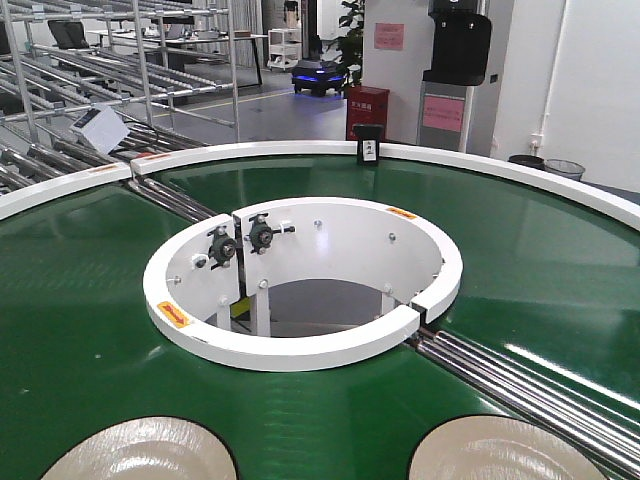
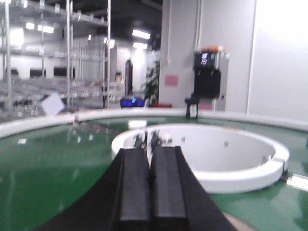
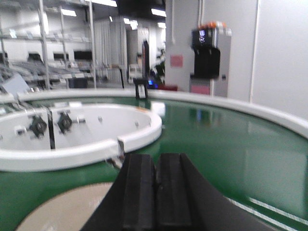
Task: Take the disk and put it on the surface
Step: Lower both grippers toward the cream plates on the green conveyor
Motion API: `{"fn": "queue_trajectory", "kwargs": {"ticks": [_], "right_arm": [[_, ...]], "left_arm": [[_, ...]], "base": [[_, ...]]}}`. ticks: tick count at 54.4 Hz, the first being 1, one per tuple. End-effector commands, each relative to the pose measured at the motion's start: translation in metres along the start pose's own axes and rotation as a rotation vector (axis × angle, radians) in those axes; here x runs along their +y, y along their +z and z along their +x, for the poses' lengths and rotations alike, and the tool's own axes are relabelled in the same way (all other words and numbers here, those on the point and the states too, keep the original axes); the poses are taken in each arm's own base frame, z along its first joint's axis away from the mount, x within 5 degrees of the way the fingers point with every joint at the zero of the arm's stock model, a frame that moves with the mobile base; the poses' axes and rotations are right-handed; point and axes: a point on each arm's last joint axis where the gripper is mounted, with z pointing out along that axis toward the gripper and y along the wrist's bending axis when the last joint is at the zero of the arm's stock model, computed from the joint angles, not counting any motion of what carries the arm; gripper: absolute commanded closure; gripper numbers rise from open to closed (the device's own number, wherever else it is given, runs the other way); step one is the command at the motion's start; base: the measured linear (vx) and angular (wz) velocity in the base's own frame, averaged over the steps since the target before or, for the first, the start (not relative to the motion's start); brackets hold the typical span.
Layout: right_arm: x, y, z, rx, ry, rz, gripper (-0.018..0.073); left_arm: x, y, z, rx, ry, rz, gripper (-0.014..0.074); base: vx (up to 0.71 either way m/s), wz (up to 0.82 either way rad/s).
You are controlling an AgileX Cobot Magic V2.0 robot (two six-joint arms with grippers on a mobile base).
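Two cream disks lie on the green belt at the bottom of the front view, one at the left (image 1: 140, 452) and one at the right (image 1: 500, 452), both cut off by the frame edge. In the right wrist view a cream disk (image 3: 72, 209) lies just below and left of my right gripper (image 3: 157, 159), whose black fingers are pressed together with nothing between them. My left gripper (image 2: 150, 150) is also shut and empty, hovering over the belt; a sliver of a disk (image 2: 236, 225) shows at its lower right. The dark grey tabletop is out of view.
The green ring conveyor (image 1: 80, 300) has a white inner rim (image 1: 300, 350) around a central opening with bearing mounts (image 1: 240, 240), and a white outer rim (image 1: 300, 150). Steel rollers (image 1: 520, 385) cross the belt at right. Roller racks (image 1: 90, 90) stand behind left.
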Motion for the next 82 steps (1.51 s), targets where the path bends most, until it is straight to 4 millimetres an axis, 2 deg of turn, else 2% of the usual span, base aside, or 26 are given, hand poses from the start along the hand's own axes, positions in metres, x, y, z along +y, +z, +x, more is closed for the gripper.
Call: {"fn": "queue_trajectory", "kwargs": {"ticks": [1,10,16,20,28,33,37,43,51,61,71,82], "right_arm": [[0.002,-0.001,-0.016,-0.121,-0.019,-0.019,0.0568],[-0.003,-0.002,-0.047,-0.099,-0.02,0.021,0.0568],[-0.007,0.0,-0.086,-0.096,-0.02,0.048,0.0568],[-0.01,0.005,-0.112,-0.093,-0.019,0.061,0.0568],[-0.014,0.025,-0.163,-0.093,-0.017,0.072,0.0568],[-0.015,0.04,-0.188,-0.105,-0.023,0.073,0.0567],[-0.016,0.055,-0.2,-0.092,-0.028,0.073,0.0567],[-0.017,0.082,-0.199,-0.027,-0.028,0.069,0.0564],[-0.017,0.116,-0.178,0.101,-0.029,0.063,0.056],[-0.017,0.143,-0.156,0.213,-0.027,0.056,0.0533],[-0.017,0.15,-0.15,0.239,-0.025,0.055,0.044],[-0.018,0.149,-0.147,0.281,-0.025,0.066,0.0231]], "left_arm": [[-0.004,-0.002,-0.023,-0.178,0.007,0.045,0.0604],[-0.008,-0.006,-0.039,-0.329,-0.039,0.094,0.0604],[-0.009,-0.007,-0.063,-0.358,-0.046,0.085,0.0603],[-0.009,-0.01,-0.092,-0.379,-0.02,0.063,0.0602],[-0.009,-0.018,-0.171,-0.404,-0.012,0.012,0.0602],[-0.007,-0.009,-0.2,-0.306,0.0,-0.035,0.0601],[-0.004,0.006,-0.208,-0.203,0.021,-0.067,0.0601],[-0.002,0.036,-0.202,-0.072,0.016,-0.083,0.0601],[0.001,0.069,-0.184,0.077,0.015,-0.096,0.0601],[0.005,0.099,-0.157,0.27,0.011,-0.122,0.059],[0.009,0.119,-0.133,0.436,0.012,-0.146,0.0521],[0.011,0.141,-0.108,0.572,0.014,-0.157,0.0307]], "base": [[0.0,0.0],[0.0,0.0],[0.0,0.0],[0.0,0.0],[0.0,0.0],[0.0,0.0],[0.0,0.0],[0.0,0.0],[0.0,0.0],[0.0,0.0],[0.0,0.0],[0.0,0.0]]}}
